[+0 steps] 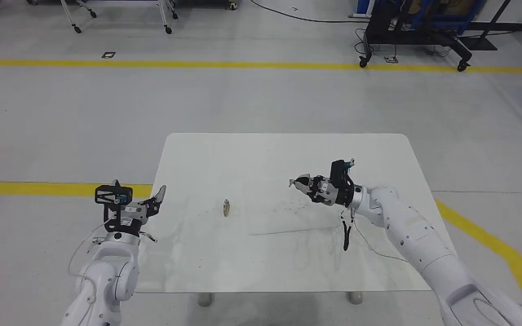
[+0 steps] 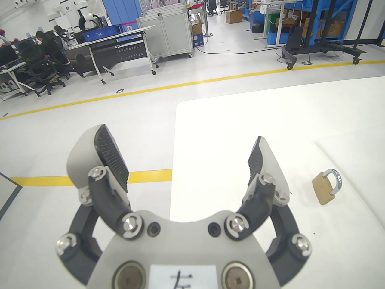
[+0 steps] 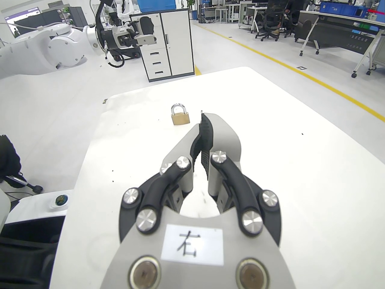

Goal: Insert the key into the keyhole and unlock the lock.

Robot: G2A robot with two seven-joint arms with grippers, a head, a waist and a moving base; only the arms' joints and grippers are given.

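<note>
On the table, a padlock lies between both arms. Left gripper hovers at the edge, spread wide; right gripper faces the padlock, clenched.

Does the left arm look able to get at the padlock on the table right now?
Probably yes. The left pincer is open at the table's edge, and bare tabletop lies between it and the padlock. The right pincer is on the padlock's other side, apart from it.
</note>
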